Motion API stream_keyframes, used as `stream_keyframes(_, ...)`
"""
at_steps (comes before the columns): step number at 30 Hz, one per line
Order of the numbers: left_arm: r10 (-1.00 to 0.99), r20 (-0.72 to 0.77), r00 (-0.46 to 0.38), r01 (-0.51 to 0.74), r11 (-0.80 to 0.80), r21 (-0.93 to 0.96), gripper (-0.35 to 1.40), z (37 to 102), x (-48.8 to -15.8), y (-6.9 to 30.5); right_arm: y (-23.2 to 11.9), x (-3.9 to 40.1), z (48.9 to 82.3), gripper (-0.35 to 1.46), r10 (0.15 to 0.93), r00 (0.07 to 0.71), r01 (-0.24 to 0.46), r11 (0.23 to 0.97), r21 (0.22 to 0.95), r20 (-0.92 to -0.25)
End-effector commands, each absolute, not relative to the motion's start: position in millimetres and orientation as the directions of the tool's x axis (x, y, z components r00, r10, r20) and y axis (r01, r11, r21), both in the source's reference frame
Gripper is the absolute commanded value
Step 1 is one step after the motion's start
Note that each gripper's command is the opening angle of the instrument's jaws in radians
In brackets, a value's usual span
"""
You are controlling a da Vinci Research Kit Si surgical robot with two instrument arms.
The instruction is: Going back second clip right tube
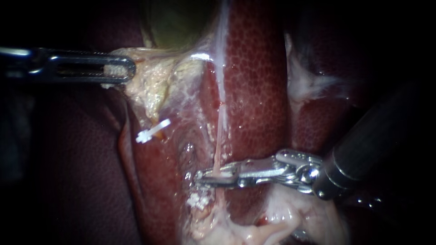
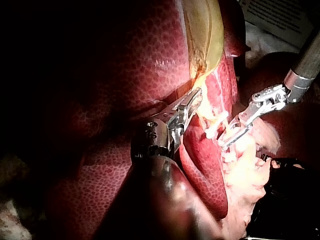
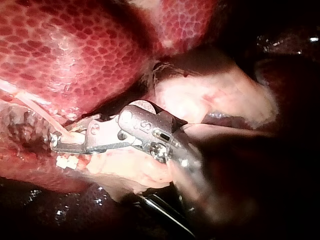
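A white clip [image 1: 198, 200] sits on the thin right tube [image 1: 220, 140]. Just above it, the right instrument [image 1: 215, 177] holds its jaws a little apart around the tube. Farther back, the left instrument [image 1: 127, 69] pinches pale tissue [image 1: 145, 86] under the gallbladder [image 1: 177, 22].

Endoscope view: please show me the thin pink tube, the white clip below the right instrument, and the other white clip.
Thin pink tube [image 1: 221, 122], endoscope view: its middle stretch.
Lower white clip [image 1: 198, 200], endoscope view: its middle.
Upper white clip [image 1: 153, 130], endoscope view: its middle.
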State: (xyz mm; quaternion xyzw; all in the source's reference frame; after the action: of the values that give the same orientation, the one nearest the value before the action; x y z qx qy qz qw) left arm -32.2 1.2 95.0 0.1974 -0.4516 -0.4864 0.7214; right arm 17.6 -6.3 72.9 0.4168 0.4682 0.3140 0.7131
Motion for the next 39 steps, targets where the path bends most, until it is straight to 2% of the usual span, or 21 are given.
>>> stream_keyframes(1, -0.88, 0.46, 0.119, 0.523, 0.449, 0.724, -0.28, 95.0, -32.2, 1.2, -6.3, 17.6, 72.9, -0.35, 0.838, 0.365, -0.058, 0.456, 0.888, -0.406)
stream_keyframes(19, -0.88, 0.46, 0.119, 0.523, 0.449, 0.724, -0.28, 95.1, -32.2, 1.3, -6.2, 17.5, 72.8, -0.35, 0.838, 0.366, -0.056, 0.455, 0.889, -0.406)
stream_keyframes(20, -0.88, 0.46, 0.119, 0.523, 0.449, 0.724, -0.28, 95.1, -32.3, 1.3, -6.2, 17.5, 72.8, -0.24, 0.839, 0.369, -0.056, 0.45, 0.891, -0.4)
stream_keyframes(22, -0.88, 0.46, 0.119, 0.523, 0.449, 0.724, -0.28, 95.1, -32.3, 1.3, -6.2, 17.5, 72.8, 0.21, 0.843, 0.354, -0.044, 0.448, 0.893, -0.405)
stream_keyframes(24, -0.88, 0.46, 0.119, 0.523, 0.449, 0.724, -0.28, 95.1, -32.3, 1.3, -6.0, 17.6, 72.9, 0.49, 0.828, 0.34, -0.02, 0.48, 0.877, -0.446)
stream_keyframes(28, -0.88, 0.46, 0.119, 0.523, 0.449, 0.724, -0.28, 95.1, -32.3, 1.3, -5.7, 17.9, 73.1, 0.6, 0.813, 0.297, -0.062, 0.54, 0.839, -0.501)
stream_keyframes(39, -0.88, 0.46, 0.119, 0.523, 0.449, 0.724, -0.28, 95.1, -32.3, 1.3, -4.8, 16.9, 72.5, 0.6, 0.762, 0.304, -0.037, 0.609, 0.792, -0.572)
